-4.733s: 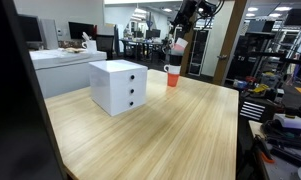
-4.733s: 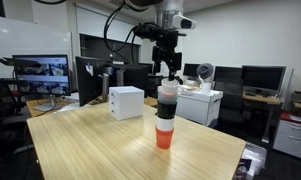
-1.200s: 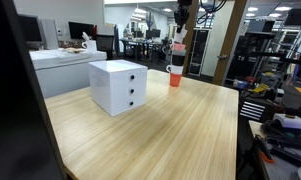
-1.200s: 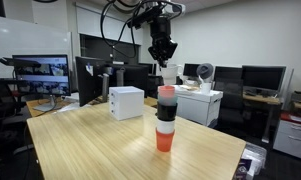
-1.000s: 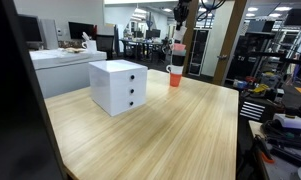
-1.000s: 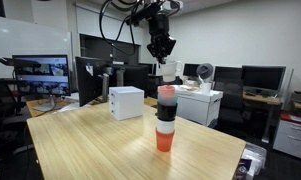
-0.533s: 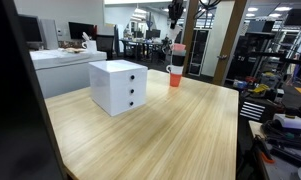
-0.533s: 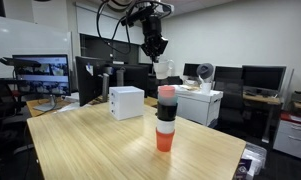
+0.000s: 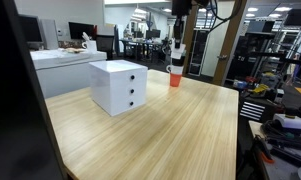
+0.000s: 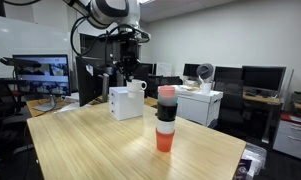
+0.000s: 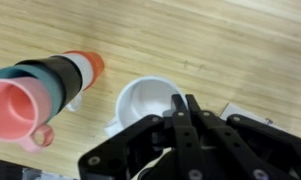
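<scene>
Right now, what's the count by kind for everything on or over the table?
Stacked cups: 5 (pink, teal, black, white, orange, going by the wrist view)
White mug, rim pinched in the gripper: 1
White drawer box: 1
Total: 7

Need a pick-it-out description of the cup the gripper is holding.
Start at the light wooden table, then the tall stack of coloured cups standing on it. Beside that stack, up in the air, hangs a plain white cup pinched at its rim by the shut gripper. It is the only cup outside the stack and in the air.
</scene>
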Motion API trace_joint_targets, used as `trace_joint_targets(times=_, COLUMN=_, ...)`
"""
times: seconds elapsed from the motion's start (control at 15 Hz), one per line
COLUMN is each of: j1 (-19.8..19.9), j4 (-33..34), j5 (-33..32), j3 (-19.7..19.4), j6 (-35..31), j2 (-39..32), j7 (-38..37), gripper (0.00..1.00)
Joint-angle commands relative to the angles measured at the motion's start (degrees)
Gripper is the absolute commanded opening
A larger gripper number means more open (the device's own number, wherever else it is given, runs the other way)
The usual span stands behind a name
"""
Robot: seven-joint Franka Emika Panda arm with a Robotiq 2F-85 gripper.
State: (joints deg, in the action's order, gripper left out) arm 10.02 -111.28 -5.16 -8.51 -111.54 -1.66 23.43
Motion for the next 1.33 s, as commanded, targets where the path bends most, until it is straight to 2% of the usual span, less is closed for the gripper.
trace_joint_targets(times=0.0, j1=-1.25, j4=-14.44, j5=-4.16, j3=0.61, j6=-7.66, j2=8.16, j7=2.42, gripper=0.05)
trace_joint_targets(times=0.27, j1=-2.26, j4=-28.89, j5=-7.97, j3=0.58, j6=-20.07, j2=14.4, j7=-0.34, gripper=0.04)
trace_joint_targets(times=0.73, j1=-2.37, j4=-40.59, j5=-7.57, j3=1.23, j6=-22.91, j2=20.47, j7=-6.92, gripper=0.03)
trace_joint_targets(times=1.27, j1=-1.7, j4=-50.11, j5=-8.4, j3=5.23, j6=-27.05, j2=25.47, j7=-20.49, gripper=0.03)
